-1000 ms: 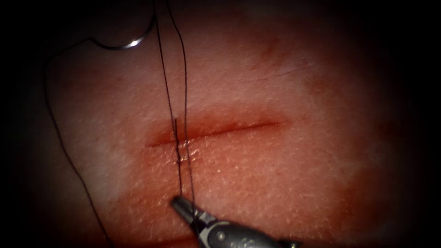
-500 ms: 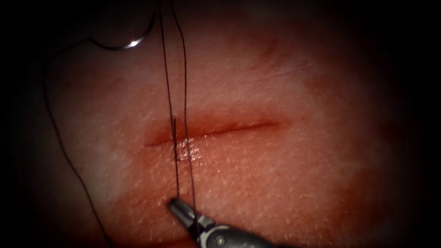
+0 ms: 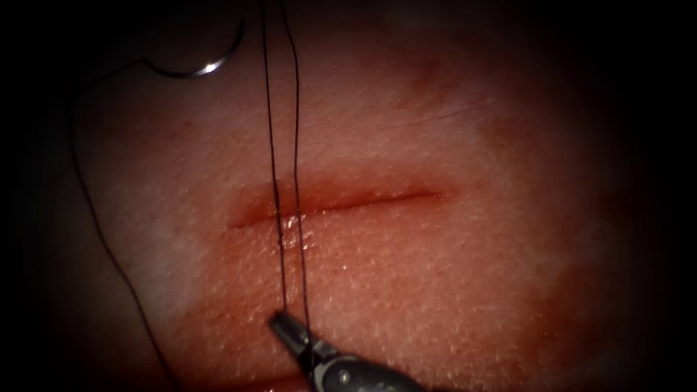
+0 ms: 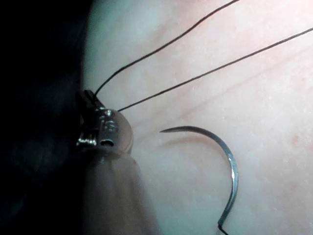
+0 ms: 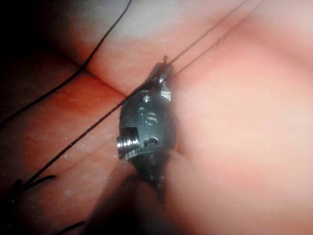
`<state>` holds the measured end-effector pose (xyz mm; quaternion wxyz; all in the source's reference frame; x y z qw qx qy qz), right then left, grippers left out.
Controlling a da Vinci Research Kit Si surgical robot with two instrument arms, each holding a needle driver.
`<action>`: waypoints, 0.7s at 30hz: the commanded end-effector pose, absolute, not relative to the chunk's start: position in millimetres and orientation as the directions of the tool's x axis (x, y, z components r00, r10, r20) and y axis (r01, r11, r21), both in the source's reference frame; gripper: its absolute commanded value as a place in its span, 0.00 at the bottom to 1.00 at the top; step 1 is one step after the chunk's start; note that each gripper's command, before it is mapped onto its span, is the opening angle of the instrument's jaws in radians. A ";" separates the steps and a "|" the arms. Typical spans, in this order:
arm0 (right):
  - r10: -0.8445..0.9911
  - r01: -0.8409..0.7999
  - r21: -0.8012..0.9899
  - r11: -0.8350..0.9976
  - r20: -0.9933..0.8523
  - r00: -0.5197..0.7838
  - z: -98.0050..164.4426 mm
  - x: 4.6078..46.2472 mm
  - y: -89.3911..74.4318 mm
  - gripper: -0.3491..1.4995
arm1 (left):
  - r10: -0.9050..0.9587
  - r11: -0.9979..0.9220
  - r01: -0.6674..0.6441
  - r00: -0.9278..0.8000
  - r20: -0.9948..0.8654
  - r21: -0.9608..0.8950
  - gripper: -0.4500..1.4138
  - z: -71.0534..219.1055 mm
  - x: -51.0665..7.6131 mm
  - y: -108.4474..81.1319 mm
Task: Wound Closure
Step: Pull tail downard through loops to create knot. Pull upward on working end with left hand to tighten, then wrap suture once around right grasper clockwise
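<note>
Endoscope view: the right tool (image 3: 287,328) enters from the lower edge, below the cut (image 3: 337,207) in the tissue (image 3: 450,283). Its fingers (image 3: 282,324) are closed on the thread (image 3: 279,218) just below the cut's left part. Two strands of thread run side by side, nearly upright, from the tool's tip across the left part of the cut to the upper edge of the view, both taut. Where they cross, the lower lip of the cut glistens. The needle (image 3: 200,67) lies free on the tissue well above the cut and to the left of the strands, held by neither tool and not in the tissue. A slack length of thread (image 3: 94,218) leaves its left end and curves down the far left side of the tissue to the lower edge.

Left wrist view: the left tool (image 4: 90,97) has its fingers closed on the thread (image 4: 166,45); two strands lead away from its tip over the pale tissue. The needle (image 4: 230,161) rests on the surface just beside the tool, its point bare, with thread attached at its other end.

Right wrist view: the right tool (image 5: 164,72) grips the thread (image 5: 205,36) at its tip, fingers shut, with the strands stretching away from it across the tissue.
</note>
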<state>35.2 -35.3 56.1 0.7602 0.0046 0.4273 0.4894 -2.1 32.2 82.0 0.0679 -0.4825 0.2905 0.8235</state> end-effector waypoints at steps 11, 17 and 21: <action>0.748 -0.742 0.424 0.519 -0.645 0.155 55.5 35.8 -36.2 0.00 | -0.165 -0.824 -0.395 -0.518 -0.839 0.406 0.00 82.3 -2.5 32.3; 0.632 -0.679 0.412 0.607 -0.769 0.098 55.4 35.4 -33.9 0.14 | -0.164 -0.854 -0.378 -0.457 -0.874 0.358 0.00 80.4 -2.8 30.7; 0.545 -0.675 0.338 0.656 -0.831 0.114 55.2 34.6 -32.2 0.82 | -0.167 -0.885 -0.345 -0.390 -0.906 0.312 0.00 76.2 -3.1 28.3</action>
